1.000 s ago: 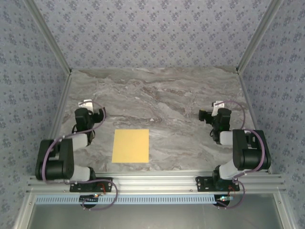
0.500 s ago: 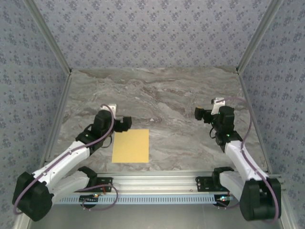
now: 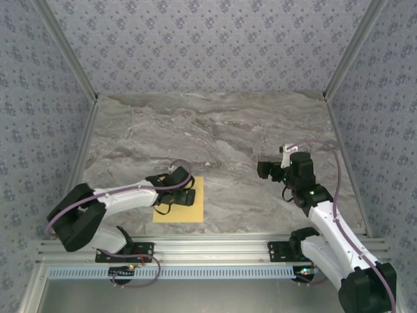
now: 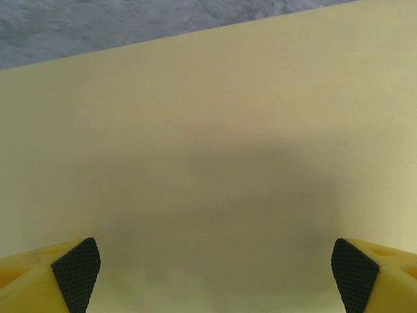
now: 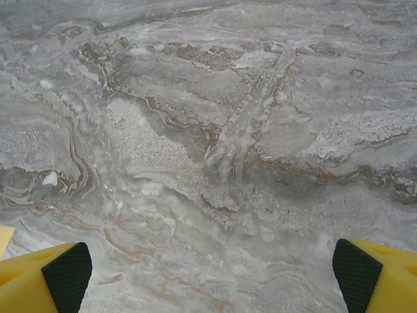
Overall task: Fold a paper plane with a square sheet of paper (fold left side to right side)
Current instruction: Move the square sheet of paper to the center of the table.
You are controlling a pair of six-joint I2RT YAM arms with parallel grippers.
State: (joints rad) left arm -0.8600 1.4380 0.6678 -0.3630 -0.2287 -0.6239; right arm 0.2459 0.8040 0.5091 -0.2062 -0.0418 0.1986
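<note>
The square sheet of paper (image 3: 187, 214) is plain yellow-orange and lies flat and unfolded on the marble table, near the front edge and left of centre. My left gripper (image 3: 179, 194) hovers low over its upper left part. In the left wrist view the sheet (image 4: 208, 130) spreads across almost everything, and the left gripper (image 4: 215, 274) is open with nothing between its black pads (image 4: 77, 264). My right gripper (image 3: 266, 171) stands open over bare marble to the right of the sheet, apart from it. In the right wrist view the gripper (image 5: 205, 274) has a yellow corner of the sheet (image 5: 4, 238) at the left edge. There is no paper plane in view.
The marble table (image 3: 221, 130) is walled by patterned panels at the back and sides. An aluminium rail (image 3: 215, 248) carrying both arm bases runs along the front edge. Bare marble (image 5: 215, 130) lies under the right gripper.
My left arm has swung in from the left side and now reaches over the sheet. The right arm has stretched out and shifted slightly left. The sheet has not moved.
</note>
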